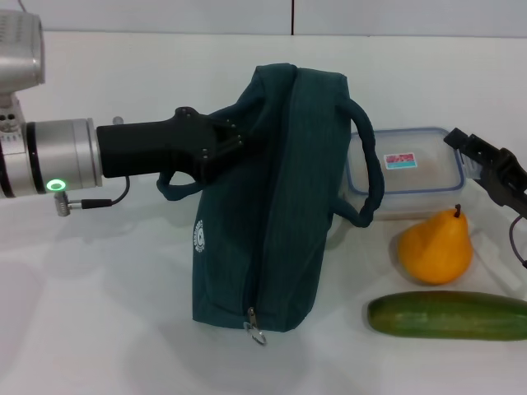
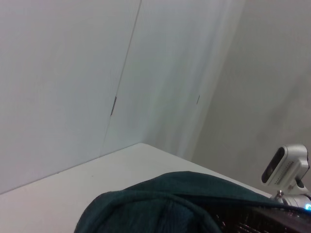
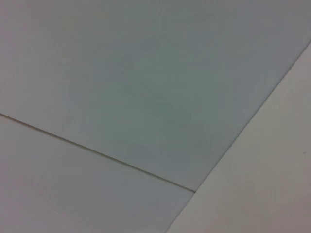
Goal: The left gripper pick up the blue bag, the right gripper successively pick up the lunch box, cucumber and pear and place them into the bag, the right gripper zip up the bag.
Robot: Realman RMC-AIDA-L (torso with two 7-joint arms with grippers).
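Two grippers show in our head view. Left gripper (image 1: 229, 138), w/ silver wrist and green light, reaches in from the left and is clamped on the upper left side of the blue bag (image 1: 276, 206), fingertips pinching the fabric near the top edge. We see the bag standing upright on the white table (image 1: 99, 313), leaning a bit, zipper running down its front face w/ the metal pull (image 1: 255, 329) at the bottom end, touching the table. One loop handle (image 1: 366, 169) arcs out on the bag's right side; another hangs just under the left gripper. Small white logo on the bag's left face.

Right gripper (image 1: 494, 164) sits at the right edge of the view, just beside the far right corner of the lunch box (image 1: 405, 173); we can't tell how wide its fingers are. Lunch box lies flat behind the bag's right handle, lid on, sticker up. Pear (image 1: 436, 247) stands upright in front of the box, stem up, touching or nearly touching it. Cucumber (image 1: 449, 315) lies crosswise on the table in front of the pear, near it, well right of the bag's base.

Left wrist view: the bag's top fabric (image 2: 146, 206) against white walls, and part of a robot arm at the lower right. Right wrist view: only plain white surfaces.
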